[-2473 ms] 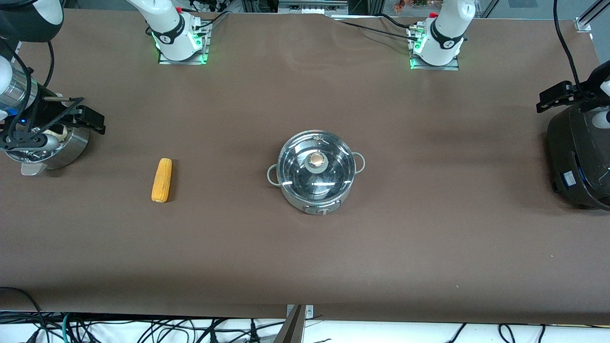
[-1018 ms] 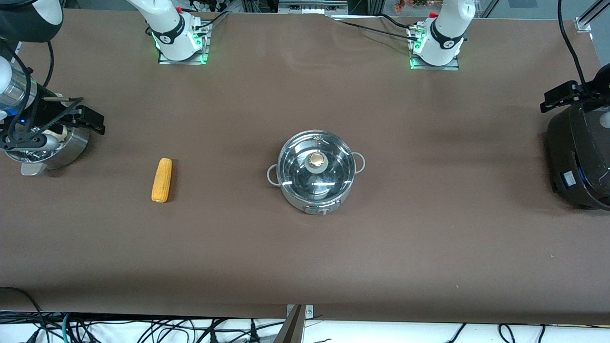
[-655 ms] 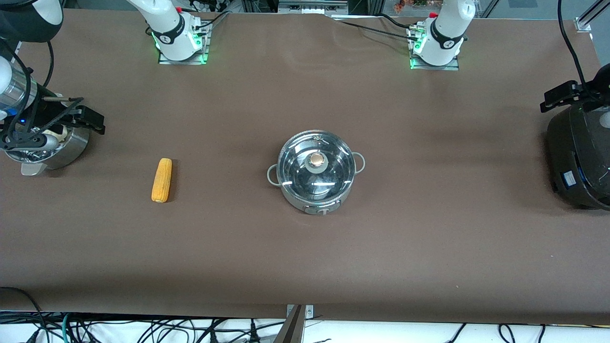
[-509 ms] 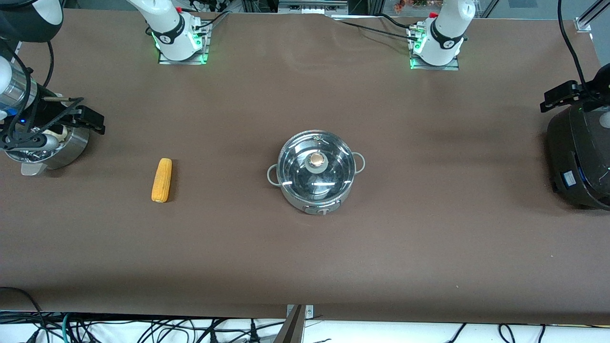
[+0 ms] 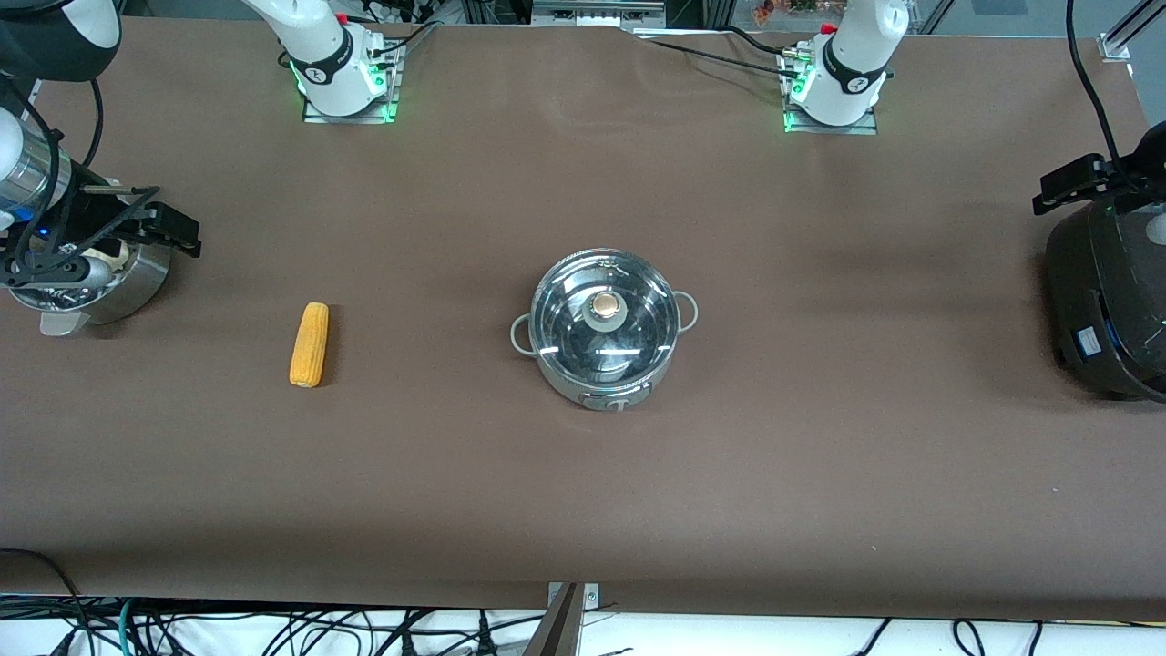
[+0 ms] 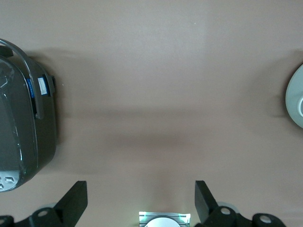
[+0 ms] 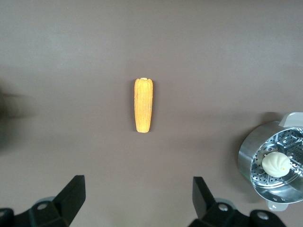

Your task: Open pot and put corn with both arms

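The steel pot (image 5: 604,360) stands mid-table with its glass lid (image 5: 565,328) on and the round knob (image 5: 605,308) on top; only its rim (image 6: 296,97) shows in the left wrist view. The yellow-orange corn (image 5: 309,344) (image 7: 143,105) lies flat toward the right arm's end of the table, apart from the pot. My right gripper (image 7: 137,191) hangs open and empty above the table between the corn and the steamer. Above the table beside the black cooker, my left gripper (image 6: 140,196) is open and empty too.
A perforated steel steamer (image 5: 127,282) (image 7: 251,156) holding a white bun (image 7: 277,163) sits at the right arm's end. A large black cooker (image 5: 1107,292) (image 6: 23,123) sits at the left arm's end. The left arm's base (image 6: 164,220) glows green.
The left arm's hand has shifted slightly toward the table's end since the earliest frame. Over the last second nothing has visibly moved.
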Available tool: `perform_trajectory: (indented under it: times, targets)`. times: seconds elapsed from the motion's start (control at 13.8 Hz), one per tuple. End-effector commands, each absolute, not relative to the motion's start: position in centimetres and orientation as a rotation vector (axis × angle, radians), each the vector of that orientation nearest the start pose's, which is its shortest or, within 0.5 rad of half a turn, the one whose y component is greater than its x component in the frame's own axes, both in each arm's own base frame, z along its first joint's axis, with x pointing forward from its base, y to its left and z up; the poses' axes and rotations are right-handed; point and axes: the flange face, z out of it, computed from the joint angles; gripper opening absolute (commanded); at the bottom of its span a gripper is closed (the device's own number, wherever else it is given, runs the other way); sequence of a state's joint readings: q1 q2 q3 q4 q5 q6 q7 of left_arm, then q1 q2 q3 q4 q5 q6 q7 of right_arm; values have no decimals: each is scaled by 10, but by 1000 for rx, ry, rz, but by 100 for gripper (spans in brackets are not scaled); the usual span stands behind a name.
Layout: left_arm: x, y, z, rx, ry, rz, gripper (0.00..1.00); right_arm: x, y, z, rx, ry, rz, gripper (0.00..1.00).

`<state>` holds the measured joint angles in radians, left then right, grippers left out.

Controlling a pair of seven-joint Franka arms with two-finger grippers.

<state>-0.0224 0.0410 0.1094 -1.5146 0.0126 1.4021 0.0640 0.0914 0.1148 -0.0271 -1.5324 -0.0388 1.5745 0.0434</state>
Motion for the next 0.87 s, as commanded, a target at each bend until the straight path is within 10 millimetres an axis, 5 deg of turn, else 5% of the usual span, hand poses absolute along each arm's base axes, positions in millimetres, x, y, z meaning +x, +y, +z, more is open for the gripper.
perform_trajectory:
  times: [0.0, 0.8]
  targets:
    - [542, 50, 620, -3152, -21, 240, 100, 590, 34, 579, -3179, -29, 116, 100]
    - [542, 51, 620, -3154, -23, 240, 100, 593, 22, 574, -3198, -8, 126, 100]
